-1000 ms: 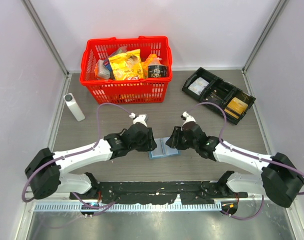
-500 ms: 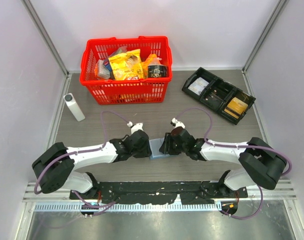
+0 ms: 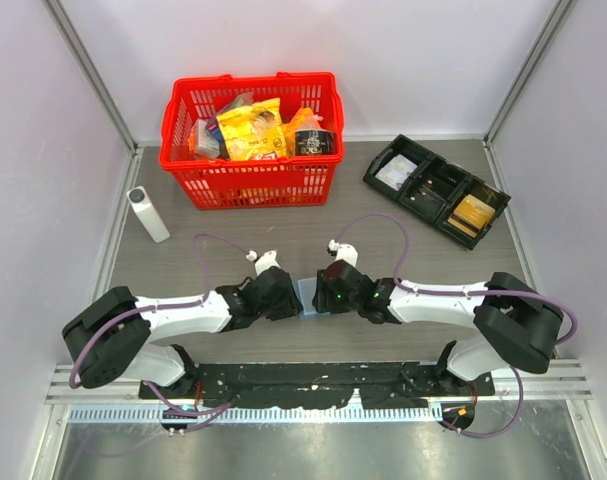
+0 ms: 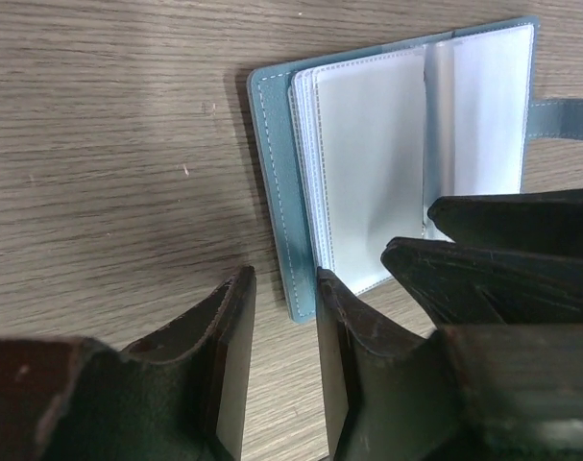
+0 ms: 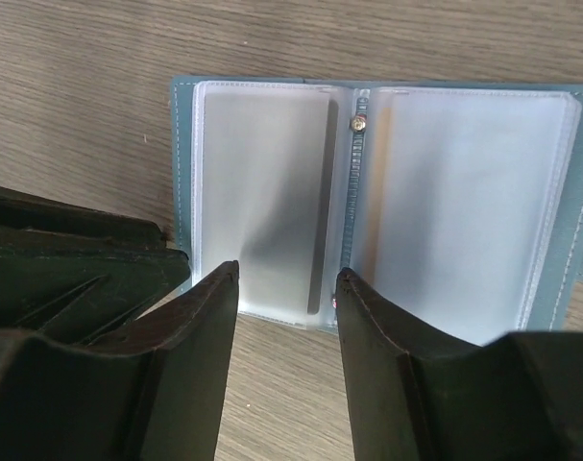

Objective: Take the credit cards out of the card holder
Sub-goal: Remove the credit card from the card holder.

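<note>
The card holder is a blue wallet lying open on the table, its pale clear sleeves facing up. It also shows in the left wrist view and as a sliver in the top view. No tan-gold credit card shows in its sleeves. My left gripper is open, with its tips at the wallet's near left corner and the blue edge in line with the gap. My right gripper is open, with its tips at the near edge of the left sleeve page. The two grippers nearly touch over the wallet.
A red basket full of packets stands at the back. A black compartment tray at the back right holds a tan-gold flat item. A white upright bottle stands at the left.
Both grippers have moved down towards the wallet, staying close to each other. They now cover most of the wallet in the top view.
</note>
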